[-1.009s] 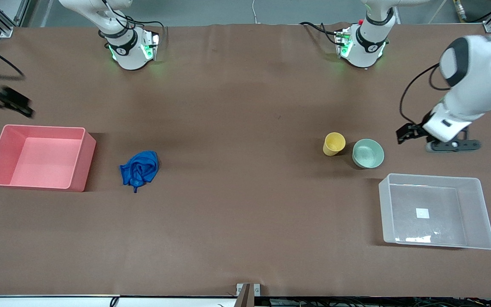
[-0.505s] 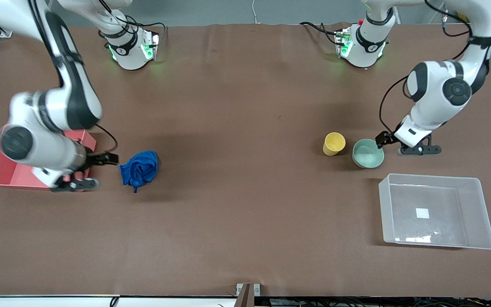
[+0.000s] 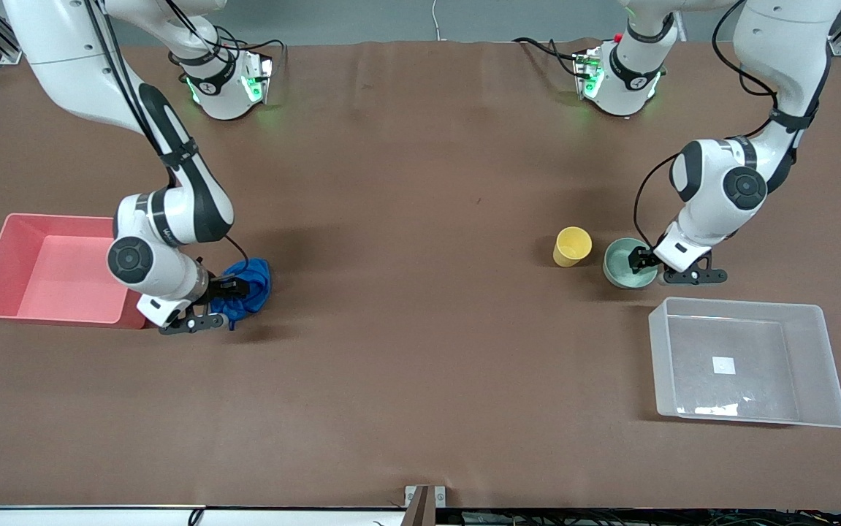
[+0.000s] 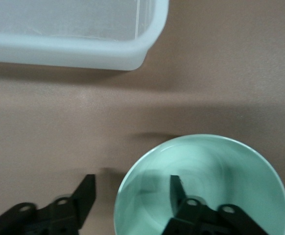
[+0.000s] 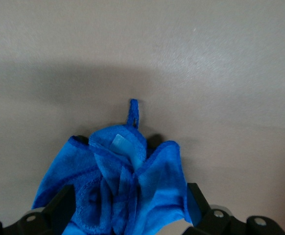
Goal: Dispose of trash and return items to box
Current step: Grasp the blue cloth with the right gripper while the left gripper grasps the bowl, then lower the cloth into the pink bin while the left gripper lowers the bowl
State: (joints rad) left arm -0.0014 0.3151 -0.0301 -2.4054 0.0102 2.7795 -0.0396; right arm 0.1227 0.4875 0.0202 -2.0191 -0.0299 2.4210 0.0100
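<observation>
— Toward the right arm's end of the table, what do we have?

— We have the pink bin (image 3: 62,267) standing with its mouth up. Just beside it, our right gripper (image 3: 229,288) is down at the blue cloth wad (image 3: 253,281), which lies on the brown table (image 3: 420,351). In the right wrist view the wad (image 5: 118,186) fills the space between our two fingers (image 5: 59,203), one on each side of it. They are spread wide around the cloth, not yet pinched on it.

— Is the cloth off the table?

— No, we see it resting there, with a small loop of its hem poking out flat on the surface.

— And moving toward the left arm's end?

— We come to the yellow cup (image 3: 572,246), standing upright. Just beside it is the mint-green bowl (image 3: 628,263), also upright. Our left gripper (image 3: 643,257) is at the bowl's rim. The left wrist view shows one finger (image 4: 179,188) inside the bowl (image 4: 221,166) and the other outside its wall, with the rim between them. The fingers are apart, not closed on the rim.

— Where is the box?

— We see the clear plastic box (image 3: 749,361) nearer the front camera than the bowl, close to it, with a white square label (image 3: 723,364) on its floor.
</observation>
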